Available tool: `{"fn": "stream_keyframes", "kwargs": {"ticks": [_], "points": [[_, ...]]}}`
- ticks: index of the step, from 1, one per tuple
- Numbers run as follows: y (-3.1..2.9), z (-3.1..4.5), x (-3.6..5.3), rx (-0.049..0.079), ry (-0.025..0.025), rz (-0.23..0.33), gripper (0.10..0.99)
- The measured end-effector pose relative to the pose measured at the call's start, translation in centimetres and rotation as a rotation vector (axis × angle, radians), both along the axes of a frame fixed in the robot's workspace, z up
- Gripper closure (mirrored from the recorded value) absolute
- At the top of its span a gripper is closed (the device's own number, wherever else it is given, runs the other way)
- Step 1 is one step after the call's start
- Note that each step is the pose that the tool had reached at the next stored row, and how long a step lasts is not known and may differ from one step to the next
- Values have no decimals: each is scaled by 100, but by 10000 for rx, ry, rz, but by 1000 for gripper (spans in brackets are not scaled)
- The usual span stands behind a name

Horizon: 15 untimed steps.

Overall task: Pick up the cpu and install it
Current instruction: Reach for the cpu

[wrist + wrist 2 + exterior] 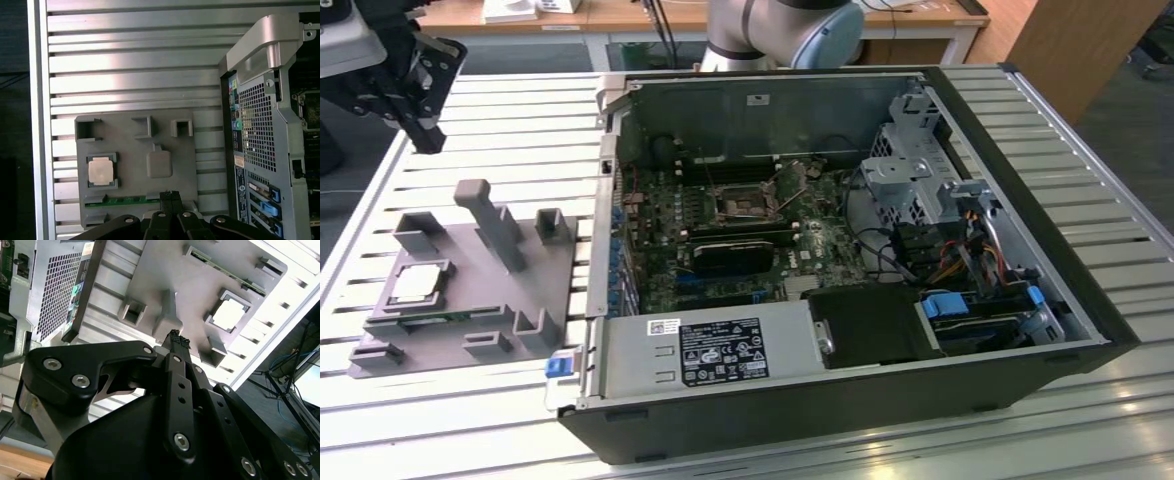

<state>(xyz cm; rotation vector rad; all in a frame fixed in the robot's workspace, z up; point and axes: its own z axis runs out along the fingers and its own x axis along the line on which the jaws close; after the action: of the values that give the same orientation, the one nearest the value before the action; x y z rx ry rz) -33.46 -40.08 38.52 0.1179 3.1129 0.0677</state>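
Exterior view first: the gripper (427, 135) hangs high over the far side of the slatted desk (507, 120), on the exterior view's left, well apart from everything it has to handle. Its fingers are together, nothing between them, and both wrist views show the black tips meeting at one point.

And there's the cpu (420, 283), silver top up, lying flat in a square recess of the grey fixture tray (467, 335). That pocket looks made for the job: raised corners keep the chip from sliding and leave its top face free for a reach from above. In the first wrist view the cpu (100, 170) sits off to one side of the gripper (170, 194), not under it, so I'd say the pick has not begun. The second wrist view has the cpu (229, 315) bright in its frame, well beyond the fingertips (175, 337).

Over on the exterior view's right, just beside the tray, the computer case (1067, 200) lies on its side with the panel off. That turns the motherboard (720, 250) face up, and the socket (747, 203) near its middle is exposed to a straight downward approach. No chip in it that I can make out
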Motion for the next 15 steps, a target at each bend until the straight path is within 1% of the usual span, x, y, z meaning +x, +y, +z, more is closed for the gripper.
{"fn": "stream_keyframes", "kwargs": {"ticks": [11,13,15], "points": [[0,-9,-114,0,3,-1,980],[0,-10,-141,-1,3,-1,980],[-2,-13,-190,0,2,-1,980]]}}
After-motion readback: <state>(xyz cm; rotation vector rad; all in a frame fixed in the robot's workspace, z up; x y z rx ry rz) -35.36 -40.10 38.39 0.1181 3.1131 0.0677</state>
